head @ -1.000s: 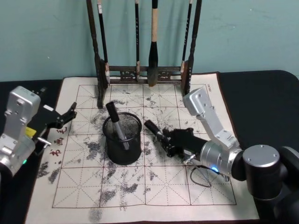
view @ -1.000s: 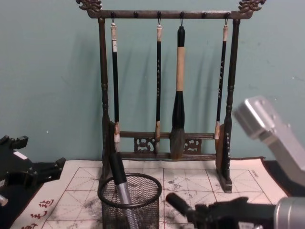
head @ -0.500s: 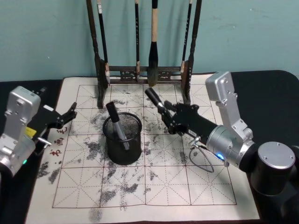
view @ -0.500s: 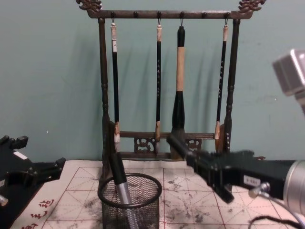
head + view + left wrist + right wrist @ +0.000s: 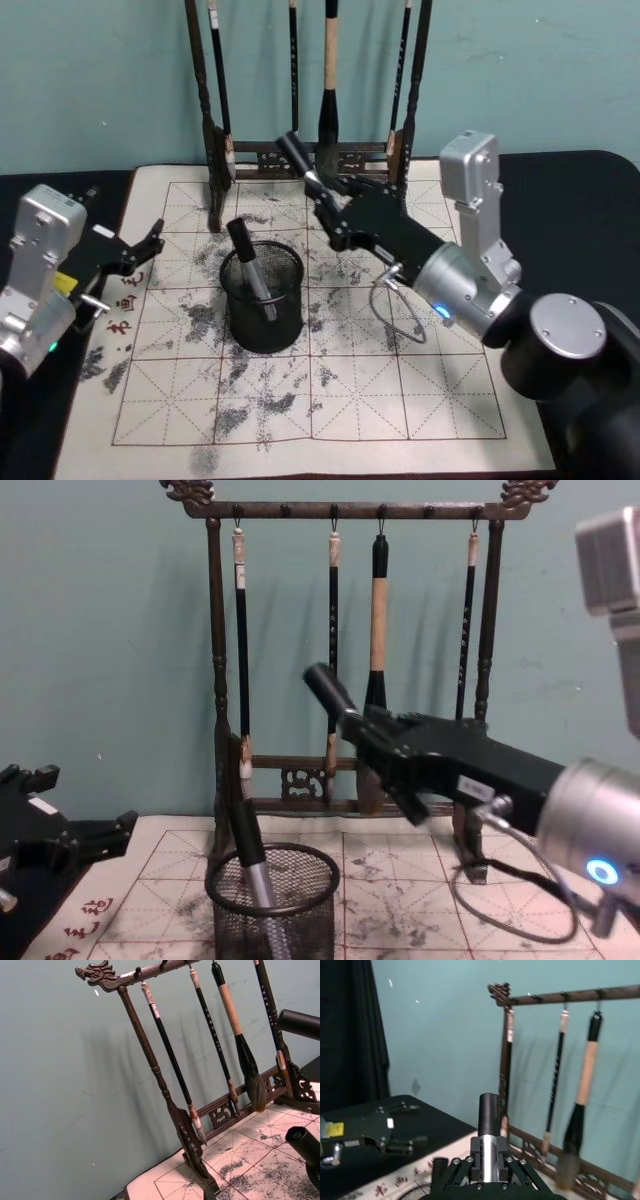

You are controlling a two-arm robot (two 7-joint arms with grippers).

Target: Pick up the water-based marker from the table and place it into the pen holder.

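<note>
My right gripper (image 5: 338, 215) is shut on a black water-based marker (image 5: 300, 168), held in the air with its cap pointing up toward the rack. It hangs above the mat, to the right of and higher than the pen holder (image 5: 262, 300), a black wire-mesh cup. From the chest, the marker (image 5: 326, 693) juts up-left out of the gripper (image 5: 368, 735), above the holder (image 5: 272, 905). In the right wrist view the marker (image 5: 489, 1116) stands upright in the gripper (image 5: 489, 1160). Another marker (image 5: 247, 265) leans inside the holder. My left gripper (image 5: 148, 250) rests open at the mat's left edge.
A tall dark wooden brush rack (image 5: 305, 155) with several hanging brushes stands at the back of the cream ink-smudged mat (image 5: 350, 400), close behind the held marker. A thin cable loop (image 5: 400, 318) dangles under the right arm. The dark table (image 5: 560, 200) extends right.
The right gripper has carried the marker up off the mat and leftward toward the rack, now above and just right of the holder. The left arm has not moved.
</note>
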